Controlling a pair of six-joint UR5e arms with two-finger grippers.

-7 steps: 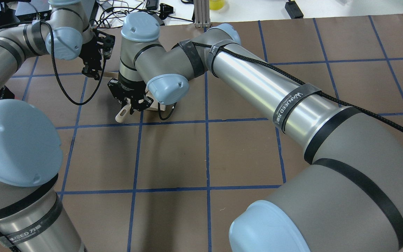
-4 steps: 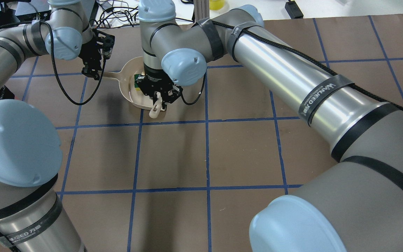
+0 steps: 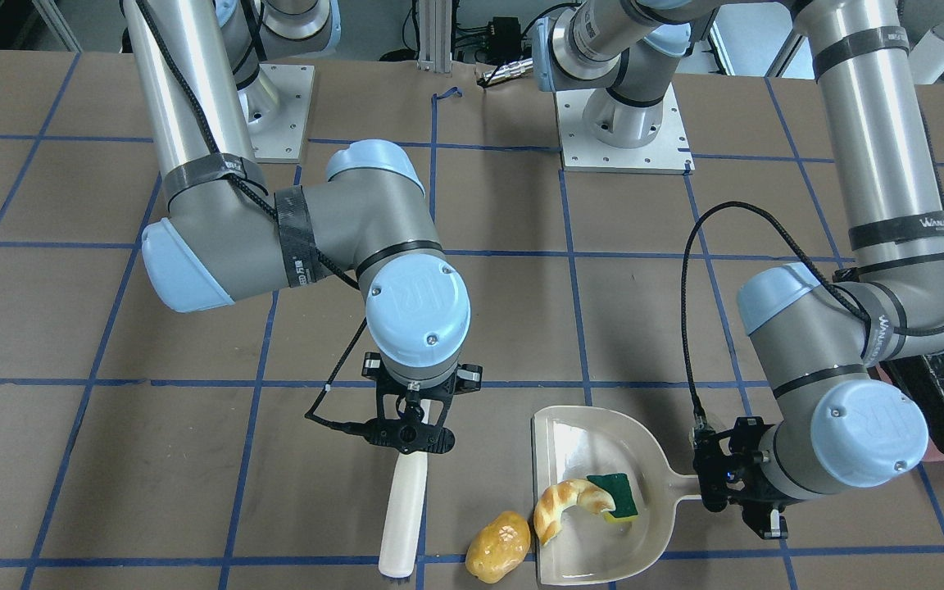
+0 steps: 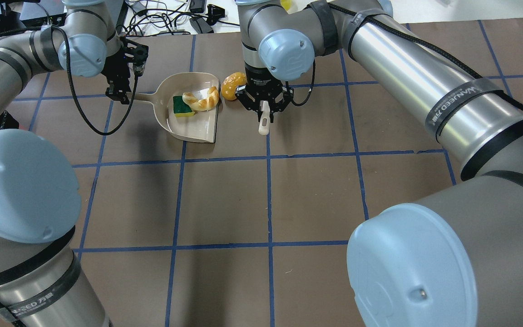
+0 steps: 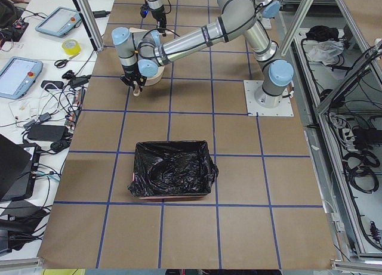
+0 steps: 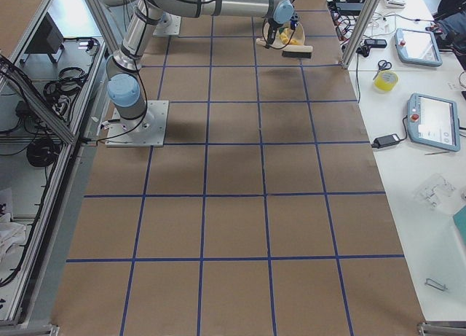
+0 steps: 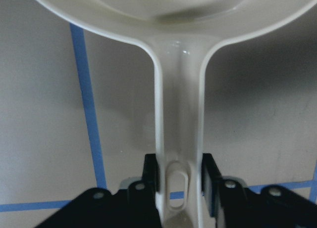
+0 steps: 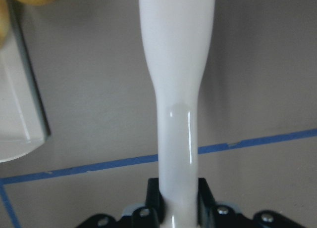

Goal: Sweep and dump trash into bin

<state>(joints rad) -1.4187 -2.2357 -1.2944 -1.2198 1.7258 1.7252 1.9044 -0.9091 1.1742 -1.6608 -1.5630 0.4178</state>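
- Exterior front-facing view: the right claw (image 3: 408, 434) is clamped on the white brush (image 3: 402, 516), whose bristle end is held above the desk (image 3: 70, 328), on the far side of the potato-like lump (image 3: 498, 545) from the dustpan (image 3: 578, 442).
- The left claw (image 7: 179, 183) is clamped on the end of the dustpan's thin handle.
- The sponge (image 3: 615, 496) lies inside the pan. The crescent piece (image 3: 566, 504) lies with one tip right at the open lip. The lump is on the desk, just outside that lip.
- The lump looks rounded and glossy, so an off-centre brush stroke could roll it sideways along the lip rather than over it.
- A hard sweep may shove the pan itself. With the hold so far out on the handle, the pan could pivot or slide.
- The incoming lump or the bristles could knock the crescent out, since it sits so near the edge.
- The bin (image 5: 173, 176) is well apart from the pan. Any forward tilt while carrying could spill the crescent or the lump onto the desk.
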